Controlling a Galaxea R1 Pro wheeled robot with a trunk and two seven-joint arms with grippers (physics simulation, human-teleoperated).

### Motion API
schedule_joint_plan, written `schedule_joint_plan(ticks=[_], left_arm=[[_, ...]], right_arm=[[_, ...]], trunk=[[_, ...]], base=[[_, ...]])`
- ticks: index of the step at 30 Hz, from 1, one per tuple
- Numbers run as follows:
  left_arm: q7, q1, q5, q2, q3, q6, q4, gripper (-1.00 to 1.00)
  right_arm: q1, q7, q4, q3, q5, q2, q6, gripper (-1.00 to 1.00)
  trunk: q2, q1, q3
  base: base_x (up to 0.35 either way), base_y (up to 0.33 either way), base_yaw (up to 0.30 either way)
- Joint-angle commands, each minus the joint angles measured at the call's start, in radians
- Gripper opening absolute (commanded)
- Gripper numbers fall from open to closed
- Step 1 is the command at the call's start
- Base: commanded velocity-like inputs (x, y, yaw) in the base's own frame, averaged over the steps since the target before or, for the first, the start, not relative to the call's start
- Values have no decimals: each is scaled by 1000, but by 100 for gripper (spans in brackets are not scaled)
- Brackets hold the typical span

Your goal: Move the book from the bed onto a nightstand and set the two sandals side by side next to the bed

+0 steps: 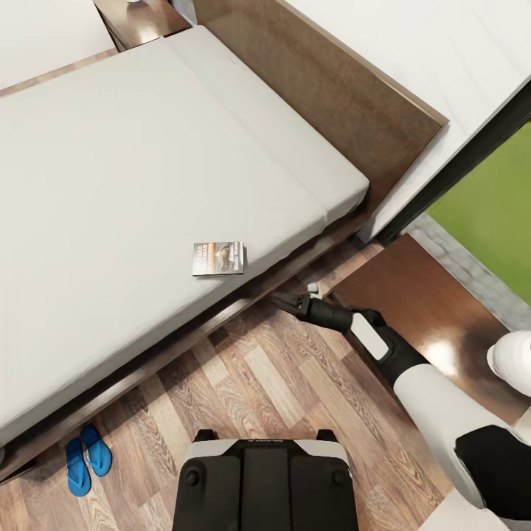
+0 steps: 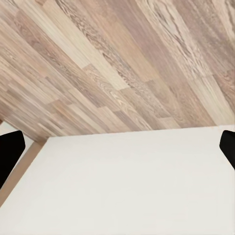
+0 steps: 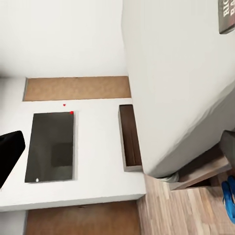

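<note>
a: where's the right gripper?
b: above mattress height, over the gap between the bed's side and the near nightstand, pointing at the dark frame. its fingers are spread wide apart, though in the head view they're small and dark against the frame. nothing is between them

a: and the left gripper?
b: in the left wrist view two black fingertips sit at opposite edges of the picture, so it's spread wide and holds nothing. past them is floor planking and a plain white surface

a: the book?
b: flat on the grey mattress, near the bed's edge on the robot's side, close to the right gripper but apart from it. a corner of its cover with white letters shows in the right wrist view too

a: the sandals?
b: both blue ones lie on the floor side by side, just beside the bed frame, well apart from the book, off to the robot's left. a bit of blue also shows under the bed's edge in the right wrist view

a: any nightstand?
b: one at the far side of the bed by the headboard, and another just beside the right arm, glossy dark brown
</note>
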Motion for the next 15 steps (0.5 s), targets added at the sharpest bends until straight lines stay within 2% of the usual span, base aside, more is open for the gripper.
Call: schedule_joint_plan(ticks=[1, 7, 15], left_arm=[[5, 1, 8, 0, -9, 7, -3, 100], [4, 3, 8, 0, -10, 6, -3, 100], [4, 4, 8, 2, -10, 6, -3, 100]], right_arm=[[-3, 0, 5, -1, -12, -1, 6, 100], [-27, 7, 26, -42, -39, -1, 6, 100], [-75, 11, 44, -52, -43, -2, 9, 100]], trunk=[[-1, 1, -1], [-1, 1, -1], [-1, 1, -1]], base=[[0, 0, 0], [0, 0, 0], [0, 0, 0]])
